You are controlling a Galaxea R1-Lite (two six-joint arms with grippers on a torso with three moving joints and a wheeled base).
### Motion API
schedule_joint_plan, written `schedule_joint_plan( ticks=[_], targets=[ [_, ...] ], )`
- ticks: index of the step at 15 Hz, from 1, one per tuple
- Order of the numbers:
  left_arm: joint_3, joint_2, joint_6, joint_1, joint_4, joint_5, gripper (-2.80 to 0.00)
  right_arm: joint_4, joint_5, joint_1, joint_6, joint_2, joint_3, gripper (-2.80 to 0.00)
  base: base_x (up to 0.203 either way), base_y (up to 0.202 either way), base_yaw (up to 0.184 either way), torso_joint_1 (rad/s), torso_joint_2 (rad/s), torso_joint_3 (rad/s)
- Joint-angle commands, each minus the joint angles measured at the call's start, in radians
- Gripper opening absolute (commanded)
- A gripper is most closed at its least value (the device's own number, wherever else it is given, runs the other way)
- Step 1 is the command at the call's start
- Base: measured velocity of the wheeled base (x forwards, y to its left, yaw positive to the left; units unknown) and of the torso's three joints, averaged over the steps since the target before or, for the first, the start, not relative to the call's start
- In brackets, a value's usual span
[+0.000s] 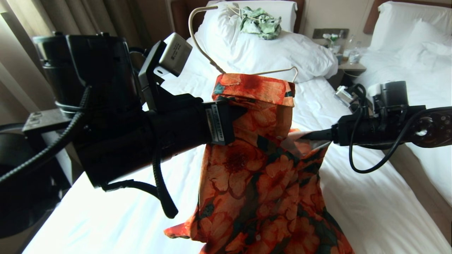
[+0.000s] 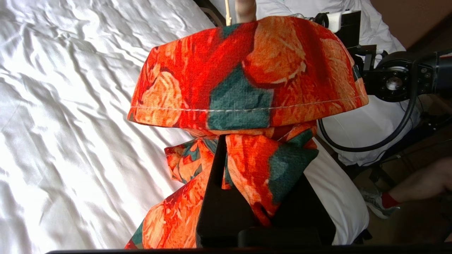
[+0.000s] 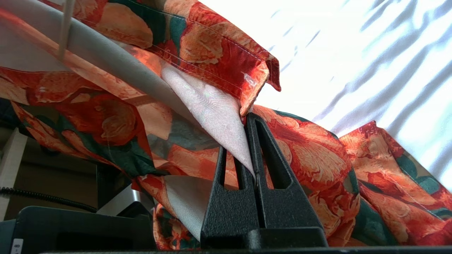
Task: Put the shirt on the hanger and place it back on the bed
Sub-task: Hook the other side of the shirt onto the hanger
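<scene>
- The shirt [image 1: 261,169] covers most of the hanger [image 1: 201,42]; only the hook and one shoulder end show above the collar.
- The shirt's hem is cut off by the lower edge of the head view.
- The left gripper [image 2: 226,165] has its fingertips buried in shirt folds; the head view shows a dark fingertip against the shirt.
- A person's leg [image 2: 416,190] and shoe run off the left wrist view's edge.
- Bottles on the nightstand [image 1: 348,65] are too small to identify.

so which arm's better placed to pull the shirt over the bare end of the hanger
Right. The right gripper is shut on the shirt by its pale lining, just below the hanger and its bare end. The left gripper holds fabric at the covered side.
</scene>
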Motion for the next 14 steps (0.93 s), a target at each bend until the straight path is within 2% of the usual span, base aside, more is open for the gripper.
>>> schedule_joint_plan(
  ticks=[1, 8, 11, 14],
  targets=[
    [0.002, -0.003, 0.0, 0.0, -0.003, -0.002, -2.8, 0.05, 0.005, 0.005, 0.015, -0.035, 0.002, -2.8, 0.0, 0.0, 0.0, 0.0, 0.0, 0.0],
    [0.003, 0.037, 0.003, -0.001, 0.001, 0.006, -2.8, 0.088, -0.033, 0.006, 0.014, -0.098, 0.04, -2.8, 0.0, 0.0, 0.0, 0.0, 0.0, 0.0],
    [0.008, 0.002, -0.005, -0.004, 0.004, 0.005, -2.8, 0.082, -0.046, -0.028, 0.013, -0.095, 0.045, -2.8, 0.0, 0.0, 0.0, 0.0, 0.0, 0.0],
    [0.035, -0.02, -0.042, -0.021, 0.005, 0.005, -2.8, 0.078, -0.046, -0.058, 0.013, -0.06, 0.013, -2.8, 0.0, 0.0, 0.0, 0.0, 0.0, 0.0]
  ],
)
